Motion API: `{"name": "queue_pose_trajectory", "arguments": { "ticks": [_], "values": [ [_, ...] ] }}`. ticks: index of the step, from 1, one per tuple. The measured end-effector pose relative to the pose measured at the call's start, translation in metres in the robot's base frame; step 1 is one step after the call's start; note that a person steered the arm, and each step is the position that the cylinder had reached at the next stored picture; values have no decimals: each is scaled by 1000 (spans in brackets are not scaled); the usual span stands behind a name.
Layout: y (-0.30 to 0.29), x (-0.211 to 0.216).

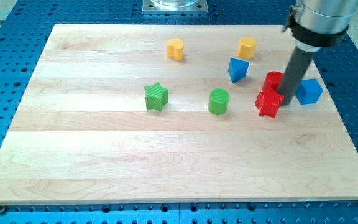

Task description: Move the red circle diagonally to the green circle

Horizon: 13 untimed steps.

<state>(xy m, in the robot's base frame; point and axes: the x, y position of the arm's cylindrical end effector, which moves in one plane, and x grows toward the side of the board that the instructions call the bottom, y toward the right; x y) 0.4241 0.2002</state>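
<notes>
Camera view: our tip (288, 99) — a bare rod, grasping nothing — sat just right of the red circle (273, 81), beside the red star (268, 103). Green circle (218, 101) lay down-left — we judged pushing past the star best.

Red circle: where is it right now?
The red circle sits at the view's right, directly above the red star, right of the green circle, with my tip at its lower right.

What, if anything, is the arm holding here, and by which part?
Nothing is held: the arm ends in a plain rod. My tip rests beside the red circle and red star, on their right.
</notes>
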Motion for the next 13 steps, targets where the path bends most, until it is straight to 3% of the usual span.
{"name": "queue_pose_trajectory", "arguments": {
  "ticks": [1, 2, 4, 6, 10, 12, 13],
  "values": [
    [-19, -11],
    [23, -32],
    [-29, -40],
    [-29, -81],
    [-56, -8],
    [-132, -12],
    [-135, -12]
  ]
}}
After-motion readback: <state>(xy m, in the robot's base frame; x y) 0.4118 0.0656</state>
